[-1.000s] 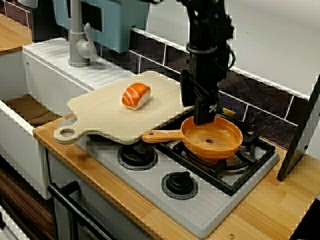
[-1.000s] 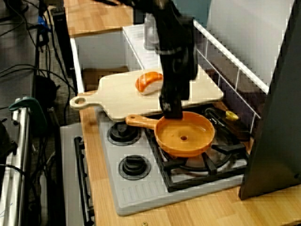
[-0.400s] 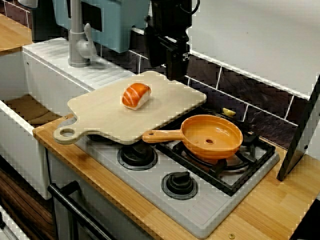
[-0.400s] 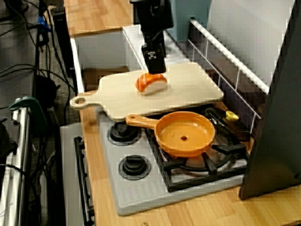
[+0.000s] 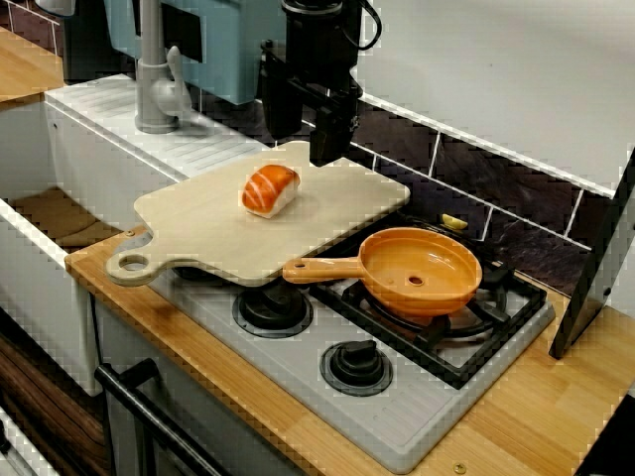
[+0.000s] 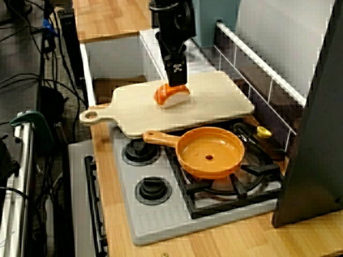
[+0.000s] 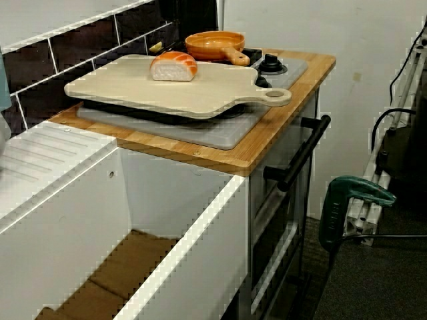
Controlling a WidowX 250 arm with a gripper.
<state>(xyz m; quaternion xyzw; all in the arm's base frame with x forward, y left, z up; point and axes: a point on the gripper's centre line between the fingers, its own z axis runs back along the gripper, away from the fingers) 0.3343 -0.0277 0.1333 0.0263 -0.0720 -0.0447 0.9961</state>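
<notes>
Jaws beside sushi (image 5: 270, 188), rear of board (image 5: 213, 228)

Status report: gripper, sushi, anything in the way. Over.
Black gripper empty, jaws unclear, hovering above and to the side of orange-and-white salmon sushi piece on pale wooden cutting board. Orange frying pan off to the side, nothing obstructing.

Dark tiled wall (image 5: 496, 188); wooden counter (image 5: 516, 416); white sink (image 7: 200, 247); grey floor (image 7: 373, 287).

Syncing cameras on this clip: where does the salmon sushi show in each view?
View facing the tiles: salmon sushi left of centre, on the cutting board.
View from the stove end: upper centre.
View from the sink end: top, left of centre.
Shared landmark: orange pan.
</notes>
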